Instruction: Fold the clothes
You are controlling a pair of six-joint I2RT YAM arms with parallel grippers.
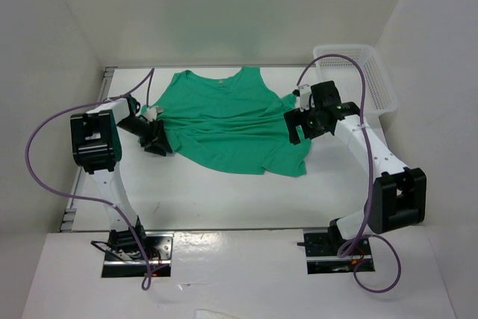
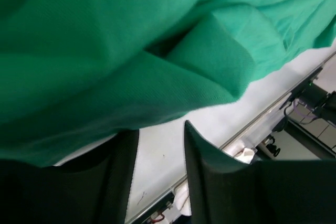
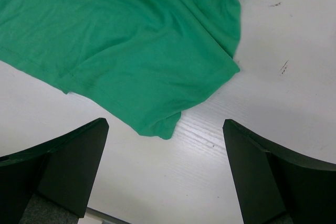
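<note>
The clothes are one emerald-green T-shirt (image 1: 231, 121) lying rumpled on the white table (image 1: 224, 199), neckline toward the back. My left gripper (image 1: 158, 142) sits low at the shirt's left edge. In the left wrist view the shirt (image 2: 131, 40) fills the upper frame and its folded hem drapes over the tip of the left finger (image 2: 113, 182). Bare table shows between the jaws of the left gripper (image 2: 157, 129). My right gripper (image 1: 297, 131) hovers at the shirt's right edge, wide open. A lower corner of the shirt (image 3: 131, 40) lies just ahead of the right gripper (image 3: 164, 124), with nothing held.
A white mesh basket (image 1: 358, 72) stands at the back right, close behind the right arm. White walls enclose the table on three sides. The table's edge rail (image 2: 273, 108) and some cabling show beyond the shirt in the left wrist view.
</note>
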